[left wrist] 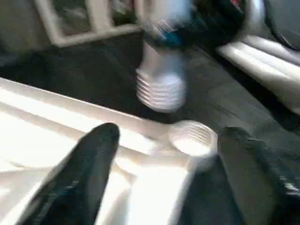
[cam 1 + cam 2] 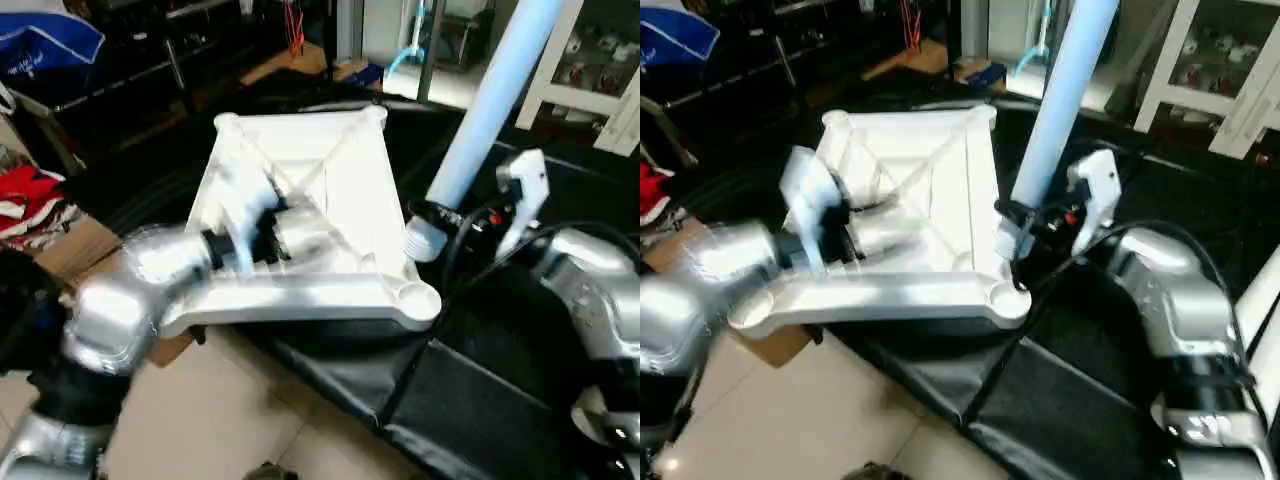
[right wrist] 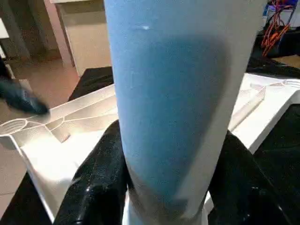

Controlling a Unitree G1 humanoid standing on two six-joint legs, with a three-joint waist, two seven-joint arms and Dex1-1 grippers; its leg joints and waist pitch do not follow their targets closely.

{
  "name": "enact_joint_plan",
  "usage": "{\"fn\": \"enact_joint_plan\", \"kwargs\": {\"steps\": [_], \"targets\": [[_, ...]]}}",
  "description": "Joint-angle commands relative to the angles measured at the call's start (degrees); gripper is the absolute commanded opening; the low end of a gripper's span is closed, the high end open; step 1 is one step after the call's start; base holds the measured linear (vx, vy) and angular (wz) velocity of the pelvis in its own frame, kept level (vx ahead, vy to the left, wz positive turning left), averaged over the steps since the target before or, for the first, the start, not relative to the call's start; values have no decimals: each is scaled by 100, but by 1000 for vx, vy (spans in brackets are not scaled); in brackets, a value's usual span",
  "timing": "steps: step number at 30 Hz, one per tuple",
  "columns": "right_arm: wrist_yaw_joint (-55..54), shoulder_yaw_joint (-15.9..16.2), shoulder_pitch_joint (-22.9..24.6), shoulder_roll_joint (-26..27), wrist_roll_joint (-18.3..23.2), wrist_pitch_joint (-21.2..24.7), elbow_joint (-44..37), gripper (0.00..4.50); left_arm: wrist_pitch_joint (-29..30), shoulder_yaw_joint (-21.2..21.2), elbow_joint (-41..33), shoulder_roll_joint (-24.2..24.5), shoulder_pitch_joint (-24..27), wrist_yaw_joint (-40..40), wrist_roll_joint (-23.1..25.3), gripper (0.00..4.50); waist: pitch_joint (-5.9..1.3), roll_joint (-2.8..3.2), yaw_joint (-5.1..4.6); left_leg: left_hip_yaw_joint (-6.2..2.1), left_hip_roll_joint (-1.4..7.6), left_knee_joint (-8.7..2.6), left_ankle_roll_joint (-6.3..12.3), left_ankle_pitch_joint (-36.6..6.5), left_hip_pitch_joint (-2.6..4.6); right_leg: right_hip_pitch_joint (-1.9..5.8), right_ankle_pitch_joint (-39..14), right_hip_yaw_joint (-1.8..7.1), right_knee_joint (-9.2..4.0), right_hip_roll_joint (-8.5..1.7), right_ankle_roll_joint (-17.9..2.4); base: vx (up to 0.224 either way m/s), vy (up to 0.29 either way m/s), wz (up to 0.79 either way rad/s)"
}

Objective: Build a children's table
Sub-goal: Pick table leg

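Here the right tool (image 2: 1025,225) is clamped on the leg (image 2: 490,110) low down, just above its ribbed, threaded end; the right wrist view shows the two black fingers (image 3: 101,187) pressed against either side of the tube, so the grip is firm and the jaws stand about half apart around it; the leg rises steeply up and away from that grip, its threaded end hanging just above and beside the near right corner socket (image 2: 413,296) of the tabletop (image 2: 320,170). The left tool (image 1: 159,183) has its fingers spread wide and holds nothing; it hovers over the ribbed underside of the tabletop, a little in from that same socket. The tabletop lies upside down on the black-covered surface (image 2: 470,400), its X-ribs facing up, with another round socket showing at its far left corner.

Judging by the look, both parts are hollow plastic: light, stiff and smooth, so likely slippery under hard fingers; the long leg will lever against a low grip, so taking it near the thread, as now, should steer the end best; the light tabletop may slide or tip when the leg is pushed and twisted in, so the free tool would do well to press on a rib or the rim near the socket.
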Motion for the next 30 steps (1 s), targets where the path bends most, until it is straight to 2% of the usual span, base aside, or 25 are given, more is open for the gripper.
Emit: {"fn": "enact_joint_plan", "kwargs": {"steps": [1, 2, 3, 4, 6, 7, 8, 11, 12, 13, 14, 15, 16, 18, 19, 23, 24, 27, 29, 30], "targets": [[32, -42, 33, 15, 162, 121, -361, 186, -365, -307, 350, -18, -51, -137, 500, 412, -437, -66, -52, -160, 355, -497, 195, -1046, 162, 262, -1896, 291, -505, -443, -947, 0, 0, 0], [31, -27, 64, 31, 184, 155, -436, 186, -504, -430, 527, -26, -72, -121, 702, 427, -427, -77, -73, -166, 339, -507, 210, -1068, 140, 280, -1965, 289, -531, -437, -876, 0, 0, 0], [31, -27, 64, 31, 184, 155, -436, 186, -504, -430, 527, -26, -72, -121, 702, 436, -430, -74, -77, -169, 342, -511, 197, -1088, 147, 283, -2000, 292, -527, -446, -850, 0, 0, 0], [51, 53, 159, 80, 198, 211, -611, 186, -775, -668, 978, -119, -144, -145, 1021, 440, -423, -56, -97, -180, 345, -519, 162, -1124, 144, 285, -2048, 287, -518, -459, -847, 0, 0, 0], [35, 118, 232, 120, 184, 222, -706, 186, -954, -892, 1335, -163, -239, -160, 1261, 447, -384, -44, -169, -184, 328, -540, 130, -1350, 173, 250, -2318, 284, -593, -439, -726, 0, 0, 0], [35, 118, 232, 120, 184, 222, -706, 186, -954, -892, 1335, -163, -239, -160, 1261, 449, -393, -49, -186, -184, 330, -542, 105, -1377, 176, 262, -2325, 283, -590, -445, -730, 0, 0, 0], [35, 118, 232, 120, 184, 222, -706, 186, -954, -892, 1335, -163, -239, -160, 1261, 450, -412, -50, -216, -214, 347, -552, 93, -1297, 130, 303, -2121, 275, -548, -468, -820, 0, 0, 0], [16, 132, 267, 123, 189, 216, -741, 186, -1060, -968, 1445, -166, -266, -141, 1363, 450, -401, -44, -258, -209, 348, -550, 117, -1333, 133, 293, -1979, 276, -537, -463, -935, 0, 0, 0], [43, 161, 392, 105, 337, 415, -1034, 186, -1328, -944, 2009, -283, -421, -60, 1537, 450, -360, -17, -299, -200, 327, -551, 152, -1385, 126, 281, -2009, 276, -576, -444, -920, 0, 0, 0], [54, 166, 412, 95, 352, 440, -1069, 186, -1346, -929, 2058, -298, -429, -69, 1538, 450, -358, -37, -320, -183, 307, -541, 182, -1398, 129, 288, -2045, 275, -601, -430, -874, 0, 0, 0], [90, 182, 479, 61, 400, 523, -1183, 186, -1404, -881, 2219, -348, -458, -101, 1539, 450, -372, -28, -315, -185, 306, -538, 209, -1336, 145, 299, -2007, 284, -603, -441, -849, 0, 0, 0], [102, 186, 498, 49, 413, 546, -1214, 186, -1414, -867, 2258, -361, -463, -120, 1533, 450, -391, -32, -314, -201, 318, -538, 220, -1250, 131, 323, -1902, 283, -569, -463, -879, 0, 0, 0], [129, 196, 542, 23, 439, 597, -1281, 186, -1437, -837, 2344, -390, -474, -164, 1518, 450, -396, -31, -319, -208, 333, -541, 311, -1047, 100, 333, -1662, 279, -546, -469, -951, 0, 0, 0], [197, 186, 619, -41, 467, 656, -1358, 186, -1482, -807, 2453, -422, -464, -369, 1436, 421, -391, -17, -329, -204, 335, -536, 343, -1035, 99, 329, -1634, 273, -550, -472, -1008, 0, 0, 0], [222, 179, 641, -67, 477, 677, -1378, 186, -1491, -796, 2497, -434, -457, -463, 1391, 421, -389, 5, -322, -200, 337, -533, 348, -1033, 117, 315, -1635, 278, -554, -474, -1017, 0, 0, 0], [296, 173, 660, -134, 471, 678, -1351, 186, -1600, -748, 2739, -516, -456, -671, 1252, 398, -405, -1, -326, -188, 335, -529, 461, -848, 111, 338, -1360, 267, -541, -474, -1105, 0, 0, 0], [311, 178, 655, -143, 465, 673, -1338, 186, -1665, -750, 2810, -531, -462, -674, 1266, 376, -408, 0, -323, -192, 346, -534, 505, -775, 109, 340, -1276, 266, -529, -476, -1115, 0, 0, 0], [315, 195, 654, -193, 448, 696, -1378, 186, -1935, -835, 3115, -535, -533, -694, 1512, 367, -406, 5, -337, -191, 352, -536, 563, -773, 120, 330, -1256, 255, -542, -458, -1103, 0, 0, 0], [267, 194, 649, -203, 458, 732, -1428, 186, -1999, -845, 3194, -548, -558, -673, 1602, 343, -407, 14, -338, -195, 372, -547, 575, -740, 129, 329, -1178, 260, -538, -468, -1125, 0, 0, 0], [257, 193, 647, -204, 461, 740, -1439, 186, -2005, -845, 3204, -551, -561, -672, 1613, 343, -402, 1, -341, -191, 367, -548, 572, -765, 126, 334, -1209, 261, -537, -471, -1128, 0, 0, 0]]}}
